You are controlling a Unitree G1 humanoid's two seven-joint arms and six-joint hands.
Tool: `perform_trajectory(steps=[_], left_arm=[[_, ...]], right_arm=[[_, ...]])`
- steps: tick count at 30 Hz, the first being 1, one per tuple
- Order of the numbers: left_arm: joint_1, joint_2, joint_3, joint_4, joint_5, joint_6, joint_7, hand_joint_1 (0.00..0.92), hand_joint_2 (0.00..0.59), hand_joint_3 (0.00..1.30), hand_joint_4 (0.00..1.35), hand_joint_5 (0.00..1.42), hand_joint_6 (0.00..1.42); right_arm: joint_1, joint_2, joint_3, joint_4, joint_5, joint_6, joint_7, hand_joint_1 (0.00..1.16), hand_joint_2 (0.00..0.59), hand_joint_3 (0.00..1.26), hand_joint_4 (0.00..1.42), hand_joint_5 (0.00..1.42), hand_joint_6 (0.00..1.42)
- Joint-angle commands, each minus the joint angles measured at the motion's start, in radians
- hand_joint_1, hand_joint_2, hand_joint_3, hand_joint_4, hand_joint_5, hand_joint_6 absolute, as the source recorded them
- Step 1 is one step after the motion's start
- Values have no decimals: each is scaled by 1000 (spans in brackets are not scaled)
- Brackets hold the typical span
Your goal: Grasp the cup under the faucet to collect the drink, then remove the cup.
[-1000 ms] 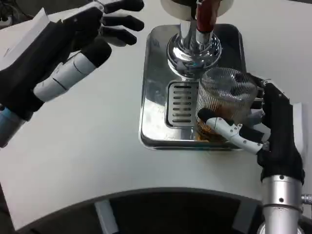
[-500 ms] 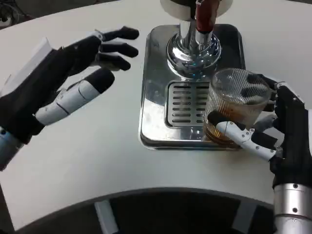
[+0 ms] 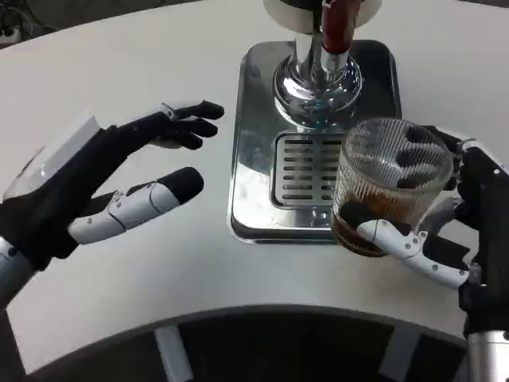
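Note:
My right hand grips a ribbed clear glass cup with brown drink in its bottom. The cup is at the front right corner of the steel drip tray, off the slotted grate and in front of the chrome faucet base. The faucet's red handle stands at the top edge. My left hand hovers over the table to the left of the tray, fingers spread, holding nothing.
The white table stretches left and behind the tray. Its curved front edge runs along the bottom, with dark floor below.
My right hand has drawn the cup toward me and to the right, away from the faucet and off the grate. My left hand has dropped lower.

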Motion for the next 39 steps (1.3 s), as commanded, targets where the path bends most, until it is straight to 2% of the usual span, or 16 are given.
perform_trajectory(steps=[1, 8, 20, 28, 33, 39], left_arm=[[23, 24, -11, -21, 30, 0, 8, 0, 132, 242, 237, 278, 242], [45, 45, -17, -55, 82, 19, 0, 0, 134, 221, 192, 220, 209], [103, 82, -28, -153, 133, 72, -4, 0, 123, 159, 79, 114, 140], [148, 119, -22, -228, 177, 132, -13, 0, 120, 121, 36, 71, 113], [179, 140, -16, -269, 193, 167, -17, 0, 115, 41, 0, 1, 57], [237, 146, 10, -325, 199, 188, -15, 0, 110, 22, 0, 0, 47]], right_arm=[[25, 10, 25, -51, -4, -37, 11, 979, 114, 801, 934, 1134, 1142], [28, 21, 49, -63, -6, -44, 17, 990, 117, 820, 947, 1138, 1164], [15, 4, 93, -66, 10, -72, 74, 997, 108, 834, 948, 1151, 1187], [-11, -19, 93, -59, 17, -94, 117, 998, 108, 838, 958, 1151, 1205], [-21, -40, 85, -67, 25, -106, 141, 998, 108, 838, 959, 1151, 1208], [-10, -70, 76, -84, 43, -121, 177, 998, 108, 851, 970, 1163, 1225]])
